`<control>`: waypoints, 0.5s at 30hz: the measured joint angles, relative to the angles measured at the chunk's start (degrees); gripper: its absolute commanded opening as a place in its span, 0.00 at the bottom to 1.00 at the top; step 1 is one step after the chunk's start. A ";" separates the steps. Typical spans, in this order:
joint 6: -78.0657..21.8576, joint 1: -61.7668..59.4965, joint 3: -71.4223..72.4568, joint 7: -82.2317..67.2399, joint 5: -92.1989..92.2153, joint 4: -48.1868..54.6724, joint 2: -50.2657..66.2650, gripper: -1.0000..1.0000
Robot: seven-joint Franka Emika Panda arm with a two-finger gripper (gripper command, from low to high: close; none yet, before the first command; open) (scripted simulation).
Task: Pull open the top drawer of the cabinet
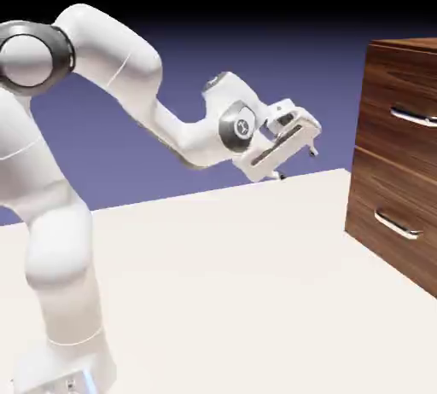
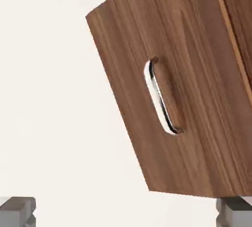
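Two drawers sit in the cabinet point(image 1: 401, 153) at the right side of the exterior view, one on top of the other. The top drawer point(image 1: 408, 102) is the upper one, and its silver handle point(image 1: 416, 117) sticks out a little from the dark wood. The lower drawer point(image 1: 394, 217) has the same kind of handle point(image 1: 399, 226). Both drawers look shut.

The white arm point(image 1: 128, 102) reaches from the left toward the cabinet. Its gripper point(image 1: 294, 155) hangs in the air over the pale table point(image 1: 213, 281), well apart from the cabinet. Nothing is between the fingers. In the hand view the two grey fingertips point(image 2: 17, 210) sit far out at the bottom corners, so the fingers are spread wide.

The hand view is rolled to one side. It shows one drawer front point(image 2: 177, 83) with its silver handle point(image 2: 160, 98) in the middle. A pale line near the right edge marks where another drawer starts. I cannot tell from this view alone which drawer the camera looks at.

I think the job is only starting. The arm is on the reaching step and has touched nothing yet.

Next, the gripper needs to go right, to the upper handle, not the lower one. The fingers should go around the bar, one on each side, and then squeeze. After that the arm can pull back to the left.
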 measured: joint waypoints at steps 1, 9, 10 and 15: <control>-0.30 -0.70 0.97 -2.25 -2.49 1.20 1.16 0.50; -2.70 -6.22 8.75 -20.24 -22.43 10.78 10.41 0.50; -3.00 -6.92 9.72 -22.49 -24.92 11.98 11.56 0.50; -4.51 -10.44 14.58 -33.73 -37.38 17.97 17.34 0.50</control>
